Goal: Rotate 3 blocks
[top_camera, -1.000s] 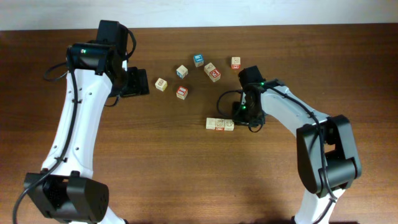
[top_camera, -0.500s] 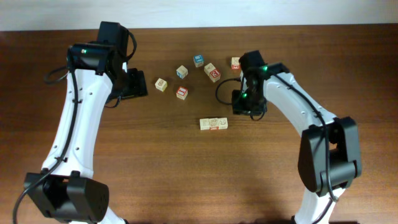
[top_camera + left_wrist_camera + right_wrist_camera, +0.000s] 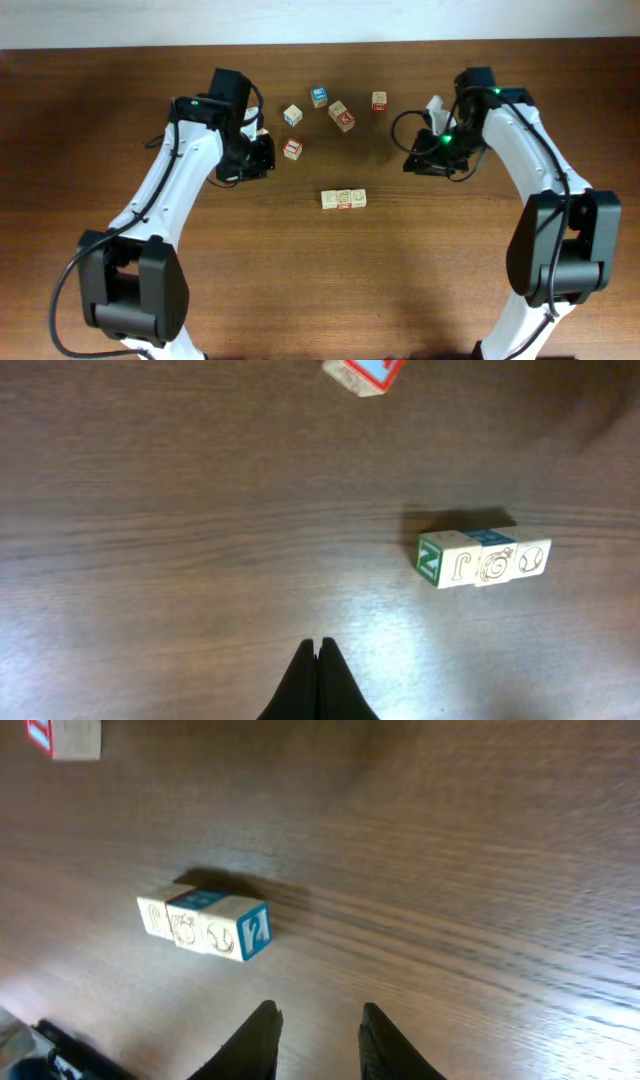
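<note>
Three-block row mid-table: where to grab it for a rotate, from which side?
Probably come from straight above and close on the two end faces of the row of three blocks. They lie flat, touching end to end, so squeezing along the line should keep them together, while pinching the long sides would hold only the middle one. Both ends look free.

Overhead straight down, wrist views nearer, the blocks common to all.

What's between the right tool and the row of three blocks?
Nothing, just bare wooden table between the right tool and the blocks, seen in the right wrist view.
</note>
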